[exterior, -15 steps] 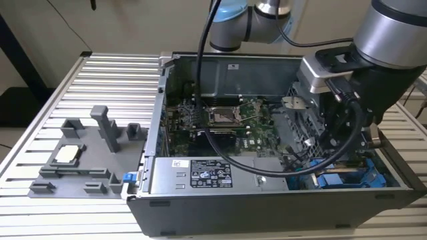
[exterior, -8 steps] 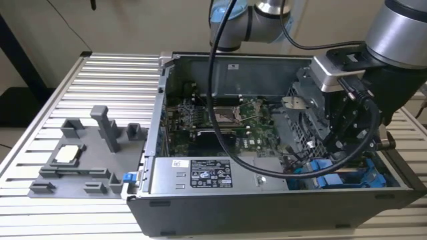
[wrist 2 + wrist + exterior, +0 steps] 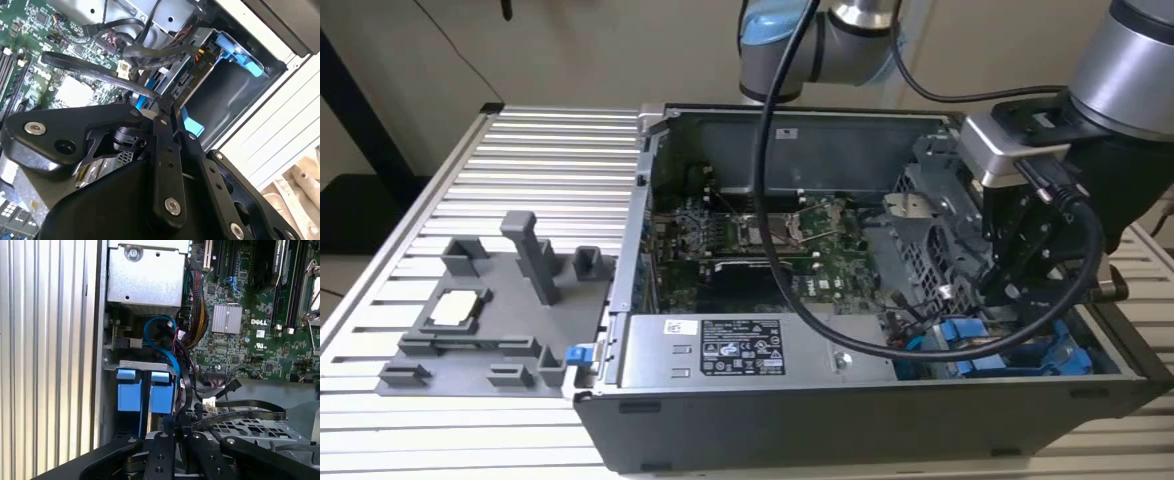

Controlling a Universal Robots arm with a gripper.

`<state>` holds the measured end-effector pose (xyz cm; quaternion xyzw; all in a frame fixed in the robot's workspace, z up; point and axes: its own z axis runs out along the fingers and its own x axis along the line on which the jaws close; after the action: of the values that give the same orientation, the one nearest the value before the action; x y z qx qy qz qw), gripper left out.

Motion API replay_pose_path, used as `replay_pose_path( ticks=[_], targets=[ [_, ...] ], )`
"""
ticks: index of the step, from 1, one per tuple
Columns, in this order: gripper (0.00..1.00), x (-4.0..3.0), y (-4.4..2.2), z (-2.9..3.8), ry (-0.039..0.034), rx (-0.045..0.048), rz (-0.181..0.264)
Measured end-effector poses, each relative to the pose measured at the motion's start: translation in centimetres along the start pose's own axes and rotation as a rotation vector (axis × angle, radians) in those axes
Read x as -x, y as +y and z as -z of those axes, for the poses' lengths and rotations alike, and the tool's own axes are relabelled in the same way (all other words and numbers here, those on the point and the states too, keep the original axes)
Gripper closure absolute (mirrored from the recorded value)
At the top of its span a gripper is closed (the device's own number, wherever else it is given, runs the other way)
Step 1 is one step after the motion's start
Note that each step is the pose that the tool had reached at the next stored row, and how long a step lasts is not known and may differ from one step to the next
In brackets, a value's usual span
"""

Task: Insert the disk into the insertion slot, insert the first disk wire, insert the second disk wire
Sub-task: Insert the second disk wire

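Two blue-framed drives (image 3: 145,390), seemingly seated, inside computer case (image 3: 854,420).

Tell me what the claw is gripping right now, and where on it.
The claw is pinched shut on a thin black wire, near its end by the blue-framed drives. Exact contact spot is hard to see.

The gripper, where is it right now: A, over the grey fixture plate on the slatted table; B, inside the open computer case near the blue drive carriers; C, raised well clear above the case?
B: in the exterior view the gripper reaches down into the computer case, close to the blue drive carriers, away from the grey fixture plate.
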<state>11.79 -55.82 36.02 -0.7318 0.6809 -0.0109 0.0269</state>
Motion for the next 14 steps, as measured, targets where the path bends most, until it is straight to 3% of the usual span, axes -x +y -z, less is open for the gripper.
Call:
replay_pose_path(
  ticks=[7,14],
  targets=[
    [0.84,-0.01,-0.04,-0.01,-0.0002,0.0002,0.002],
    [0.84,-0.15,-0.8,-0.36,0.0064,0.0038,0.002]
  ],
)
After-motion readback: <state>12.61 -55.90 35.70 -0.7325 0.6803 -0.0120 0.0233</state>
